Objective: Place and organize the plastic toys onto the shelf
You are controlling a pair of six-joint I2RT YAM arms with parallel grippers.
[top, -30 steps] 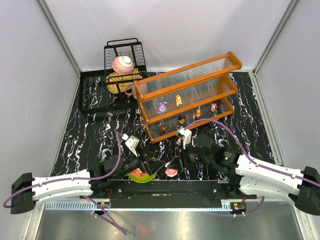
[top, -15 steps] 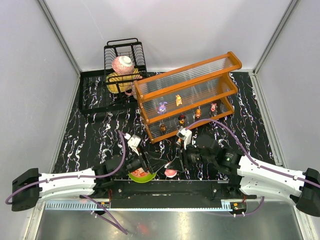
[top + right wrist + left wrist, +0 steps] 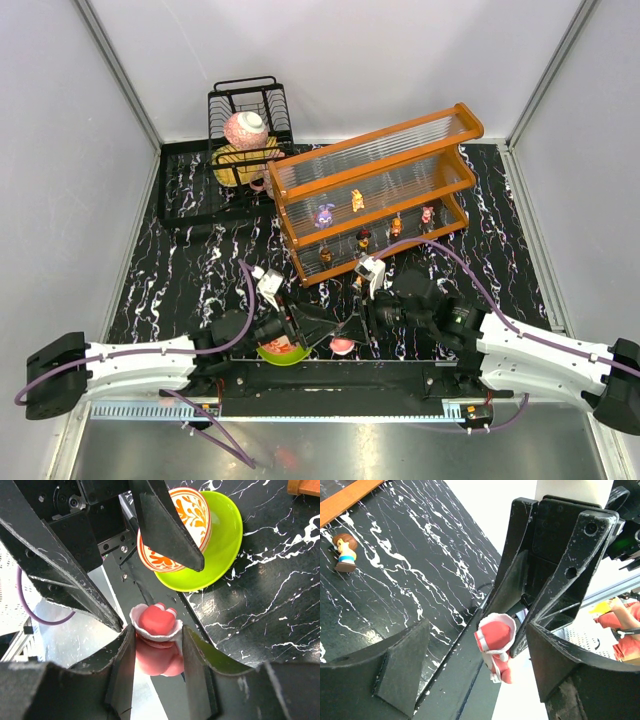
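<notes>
My right gripper (image 3: 346, 334) is shut on a pink-and-white round toy (image 3: 342, 346), holding it above the table's near edge; in the right wrist view (image 3: 156, 641) its two fingers press the toy (image 3: 156, 622) from both sides. My left gripper (image 3: 322, 331) is open, its jaws spread on either side of that toy (image 3: 496, 639) without touching it. The orange-framed shelf (image 3: 375, 190) stands behind, with a purple toy (image 3: 324, 215) and a yellow toy (image 3: 357, 201) on one tier and several small figurines below. A brown-haired figurine (image 3: 345, 552) stands on the table.
A green-rimmed patterned bowl (image 3: 283, 350) sits right beside the left gripper, also in the right wrist view (image 3: 220, 545). A black wire dish rack (image 3: 250, 110) with crockery stands at the back left. The two grippers are close together at the near edge.
My left arm has moved slightly right, bringing its open jaws closer around the toy held by the right gripper. The right arm has barely moved.
</notes>
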